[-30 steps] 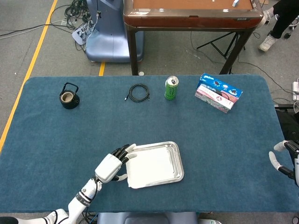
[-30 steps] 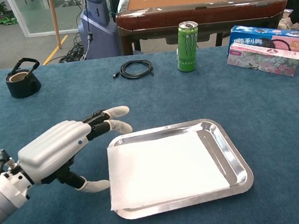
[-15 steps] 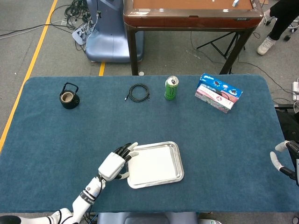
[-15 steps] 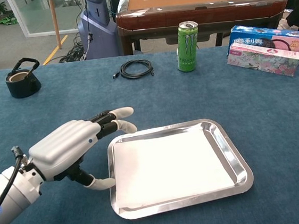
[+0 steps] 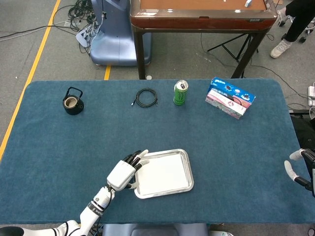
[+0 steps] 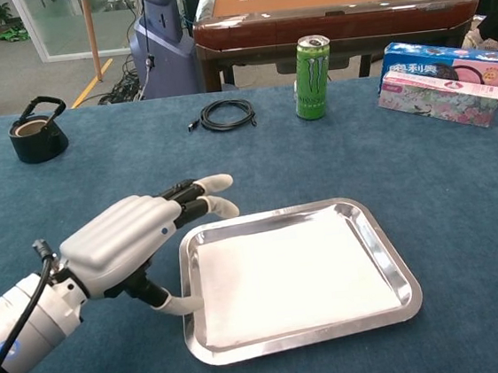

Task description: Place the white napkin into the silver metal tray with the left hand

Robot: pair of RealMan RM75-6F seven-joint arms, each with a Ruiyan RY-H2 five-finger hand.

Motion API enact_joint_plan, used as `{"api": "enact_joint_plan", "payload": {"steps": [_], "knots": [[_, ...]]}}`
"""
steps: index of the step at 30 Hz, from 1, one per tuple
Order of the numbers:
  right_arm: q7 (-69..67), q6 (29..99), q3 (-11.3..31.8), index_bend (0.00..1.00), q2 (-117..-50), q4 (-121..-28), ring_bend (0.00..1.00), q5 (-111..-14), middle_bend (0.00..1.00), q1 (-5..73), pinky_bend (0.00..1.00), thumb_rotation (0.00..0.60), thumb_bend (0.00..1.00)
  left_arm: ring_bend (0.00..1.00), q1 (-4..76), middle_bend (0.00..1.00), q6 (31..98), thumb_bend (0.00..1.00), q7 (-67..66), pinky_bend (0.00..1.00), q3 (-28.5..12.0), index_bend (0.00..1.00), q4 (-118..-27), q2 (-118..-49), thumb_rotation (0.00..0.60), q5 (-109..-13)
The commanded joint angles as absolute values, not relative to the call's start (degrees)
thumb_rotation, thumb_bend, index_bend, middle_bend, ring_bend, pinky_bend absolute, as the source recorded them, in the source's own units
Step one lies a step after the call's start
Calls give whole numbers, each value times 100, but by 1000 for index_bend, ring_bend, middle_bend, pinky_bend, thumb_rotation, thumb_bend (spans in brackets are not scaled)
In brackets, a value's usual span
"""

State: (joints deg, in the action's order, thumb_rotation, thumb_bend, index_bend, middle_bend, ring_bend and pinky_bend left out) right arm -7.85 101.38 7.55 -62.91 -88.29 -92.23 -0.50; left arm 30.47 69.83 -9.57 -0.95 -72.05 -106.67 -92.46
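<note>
Looking across from the left, the black kettle sits far back on the blue surface, well apart from the work. Nearer the front, the left hand hangs at the left rim of the silver metal tray. Its fingers are loosely spread and reach toward the tray's back-left corner, while the thumb curls under along the left rim; they hold nothing, though whether the thumb touches the rim I cannot tell.

The white napkin lies flat inside the tray, immediately right of those fingers, its long axis running left to right with the tray's. Its edges seem to sit within the rim on all sides, but it is still being shifted rightward. The next move is probably a further push of the napkin rightward, and bare cloth lies open on the left side.

Behind the tray, well clear, are a coiled black cable, a green can and a tissue box. In the head view the right hand waits at the far right edge, much farther from the tray, its fingers seemingly apart and holding nothing.
</note>
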Motion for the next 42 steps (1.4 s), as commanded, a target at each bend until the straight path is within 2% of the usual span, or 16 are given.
{"api": "enact_joint_plan", "payload": {"steps": [1,18,26,29,34,42], "knots": [[-782,10159,751,551,-6291,-8838,485,-9240,588,-58,657,600,325,0,3072,47,6964,135,-1038,198,-114,207,-7249,-10686,600,-9241],[-894,10217,784,551,-6251,-8837,485,-9210,588,-92,657,600,325,0,3196,48,6813,135,-1355,198,-256,204,-7173,-10883,600,-9078],[-896,10208,788,551,-6253,-8836,485,-9211,588,-88,657,600,325,0,3209,48,6973,129,-1443,198,-306,202,-7086,-10960,600,-9127],[-897,10207,788,551,-6255,-8835,485,-9212,588,-88,657,600,324,0,3215,46,7037,98,-1625,198,-271,153,-7024,-10959,600,-9206],[-916,10239,799,551,-6272,-8826,484,-9223,588,-90,657,600,325,0,3205,24,7163,63,-2032,198,-230,8,-6924,-10993,600,-9321],[-930,10186,798,551,-6263,-8814,485,-9197,588,-77,657,600,325,0,3159,24,7335,59,-2221,198,-259,0,-6903,-11001,600,-9354]]}}
